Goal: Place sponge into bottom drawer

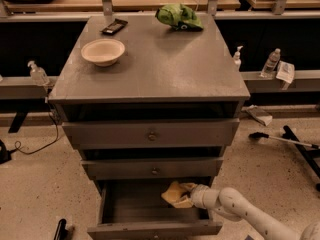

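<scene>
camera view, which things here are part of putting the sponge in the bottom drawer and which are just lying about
Part of the job: sponge at the tip of the gripper, both inside the open bottom drawer.
Just lying about: bowl, green cloth and flat black item on the cabinet top; bottle behind on the right.

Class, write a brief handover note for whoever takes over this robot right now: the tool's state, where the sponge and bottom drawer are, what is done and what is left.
The tool reaches into the open bottom drawer from the right; it grips the sponge.
The sponge is at the tool's tip, inside the drawer, right of centre.
Done: drawer open, sponge brought inside it.
Left: release the sponge on the drawer floor, then withdraw the arm.
</scene>
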